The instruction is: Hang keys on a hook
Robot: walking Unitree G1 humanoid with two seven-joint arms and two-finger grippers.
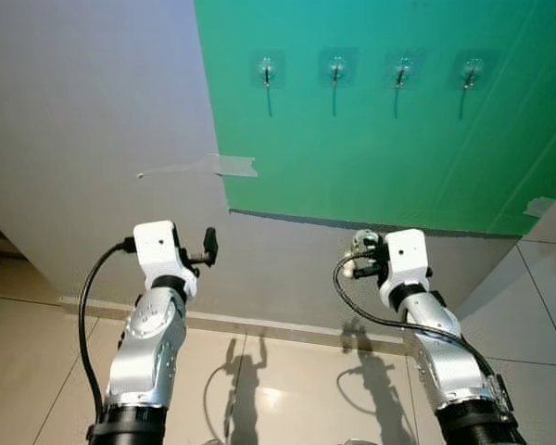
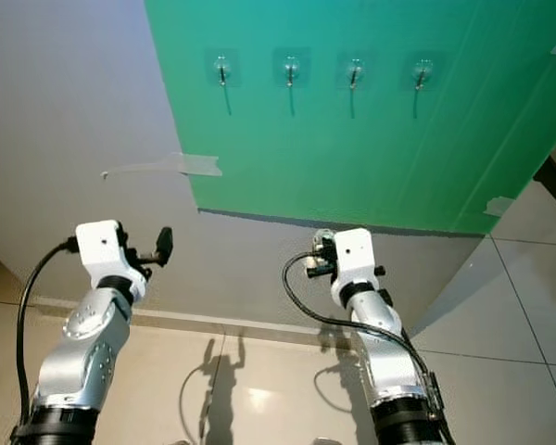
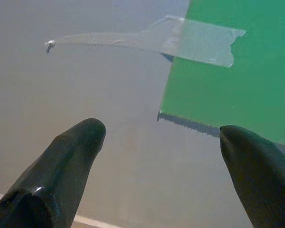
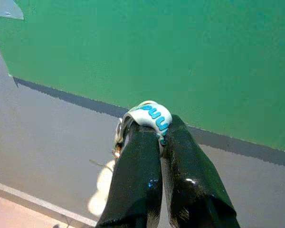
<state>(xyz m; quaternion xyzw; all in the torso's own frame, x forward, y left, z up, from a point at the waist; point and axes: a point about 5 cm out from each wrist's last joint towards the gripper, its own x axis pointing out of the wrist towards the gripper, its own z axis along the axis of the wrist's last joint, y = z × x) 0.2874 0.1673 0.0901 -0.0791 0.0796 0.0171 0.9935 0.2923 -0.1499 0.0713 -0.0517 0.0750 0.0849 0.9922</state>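
the right gripper, fingers pinched closed on the keys, sat low by the green board's bottom edge, with the four hooks well above and ahead, while the left gripper hung spread wide, empty.

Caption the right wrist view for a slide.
Right end effector shut on a white keychain strap with blue lettering, facing the green board.
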